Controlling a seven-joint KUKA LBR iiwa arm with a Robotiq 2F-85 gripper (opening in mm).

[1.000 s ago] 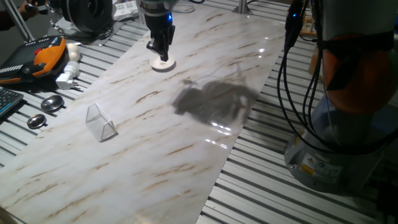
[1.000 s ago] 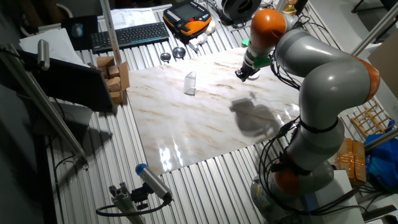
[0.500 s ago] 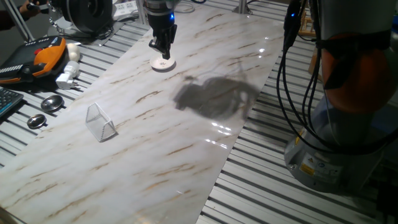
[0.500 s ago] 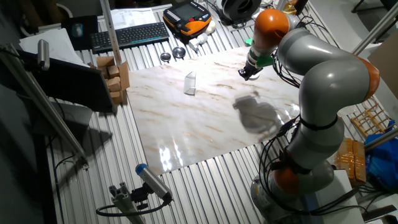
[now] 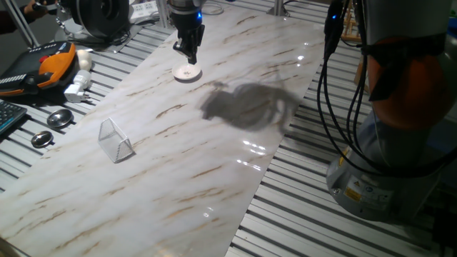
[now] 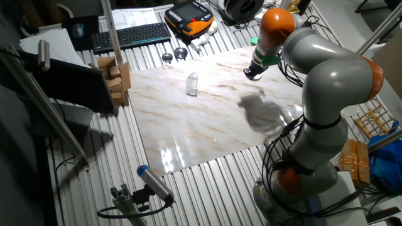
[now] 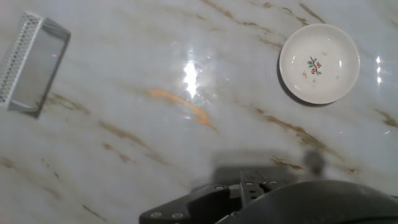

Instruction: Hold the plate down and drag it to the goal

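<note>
White plate (image 5: 188,73) lies bare just below the raised tool (image 5: 187,54) — fingers' spacing unclear — apart.

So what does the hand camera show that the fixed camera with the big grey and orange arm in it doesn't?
Only the hand view shows the plate's small reddish mark. Only that fixed view shows the whole arm, a keyboard and cardboard boxes. Both show the marble table and the white mesh goal.

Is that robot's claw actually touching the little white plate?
Apart. In one fixed view the gripper hangs above the plate; the hand view shows the plate uncovered.
</note>
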